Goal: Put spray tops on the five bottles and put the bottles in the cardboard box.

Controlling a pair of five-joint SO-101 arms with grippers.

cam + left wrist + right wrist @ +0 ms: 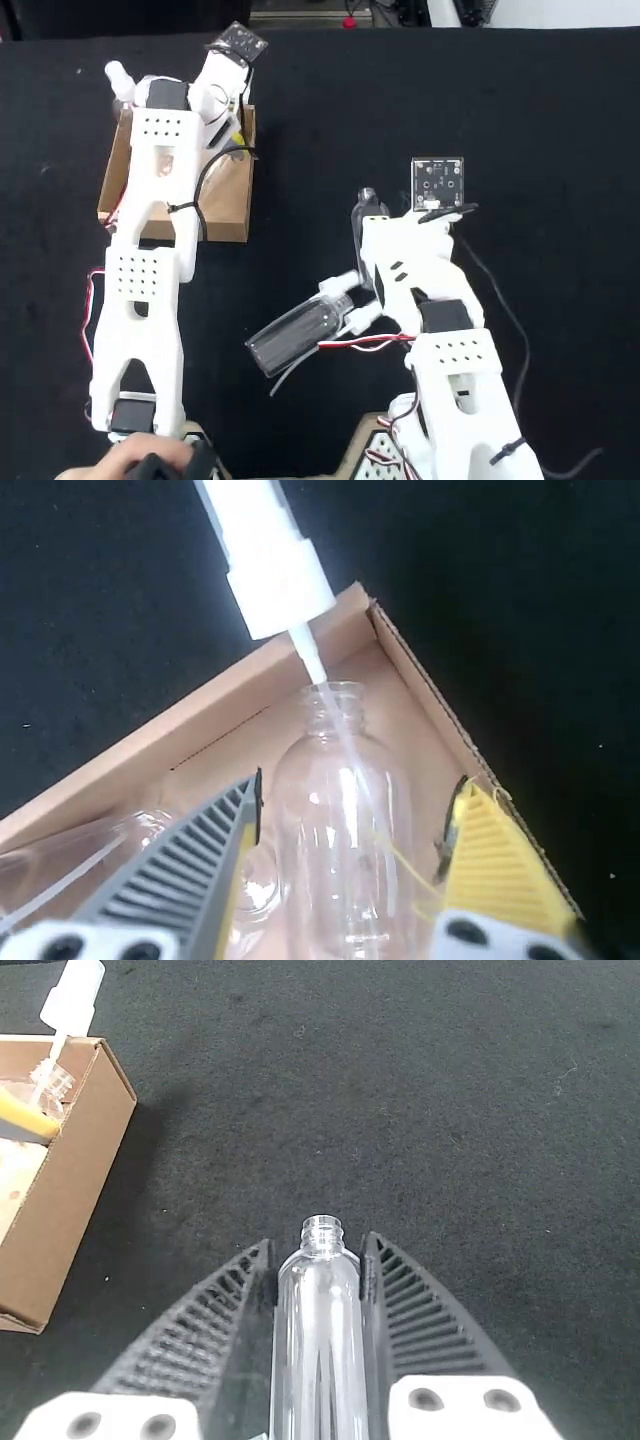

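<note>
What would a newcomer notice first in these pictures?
A white spray top stands unseated above a clear bottle at the cardboard box, its tube dipping into the neck. The right end effector clamps an uncapped bottle over the black table. A third bottle lies beside that arm.

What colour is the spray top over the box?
White spray top; left wrist view shows it best.

Glossy clear plastic bottle (318, 1340), matt cardboard box (62, 1160), rough black table cloth (450, 1110)
</note>
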